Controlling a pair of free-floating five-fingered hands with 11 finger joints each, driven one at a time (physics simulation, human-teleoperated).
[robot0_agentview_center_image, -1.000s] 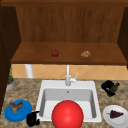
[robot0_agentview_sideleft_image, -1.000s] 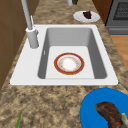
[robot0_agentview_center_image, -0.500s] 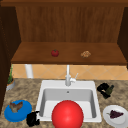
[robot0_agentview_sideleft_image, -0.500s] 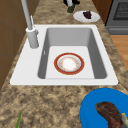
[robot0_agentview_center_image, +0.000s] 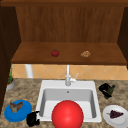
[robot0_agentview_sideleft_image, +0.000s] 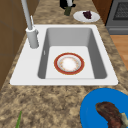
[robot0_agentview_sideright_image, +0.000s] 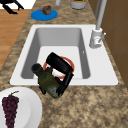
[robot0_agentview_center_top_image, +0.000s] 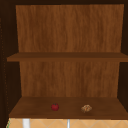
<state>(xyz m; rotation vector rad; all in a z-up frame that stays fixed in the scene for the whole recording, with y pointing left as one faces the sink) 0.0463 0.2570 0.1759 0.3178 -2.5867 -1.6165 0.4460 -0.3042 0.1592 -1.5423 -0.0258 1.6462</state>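
My right hand (robot0_agentview_center_image: 105, 89) hovers over the counter right of the sink (robot0_agentview_center_image: 47, 87), shut on a dark green bottle (robot0_agentview_center_image: 110, 92). In the right side view this hand (robot0_agentview_sideright_image: 61, 68) grips the bottle (robot0_agentview_sideright_image: 47, 81), which is tilted over the counter at the sink's near rim (robot0_agentview_sideright_image: 65, 81). In the left side view the hand (robot0_agentview_sideleft_image: 64, 3) and bottle (robot0_agentview_sideleft_image: 67, 10) are at the far end. A white plate with a red rim (robot0_agentview_center_image: 67, 115) lies in the sink basin. My left hand (robot0_agentview_center_image: 32, 119) hangs open at the sink's front left corner, beside a blue plate (robot0_agentview_center_image: 23, 113).
The blue plate carries a brown piece of food (robot0_agentview_center_image: 16, 106). A white plate (robot0_agentview_center_image: 113, 121) with dark grapes (robot0_agentview_center_image: 115, 114) sits at the front right. The faucet (robot0_agentview_center_image: 68, 78) stands behind the basin. On the shelf (robot0_agentview_center_image: 35, 56) are a red apple (robot0_agentview_center_image: 55, 52) and a tan lump (robot0_agentview_center_image: 85, 54).
My right hand with the bottle has shifted slightly and now shows at the top of the left side view. The left hand has stayed put.
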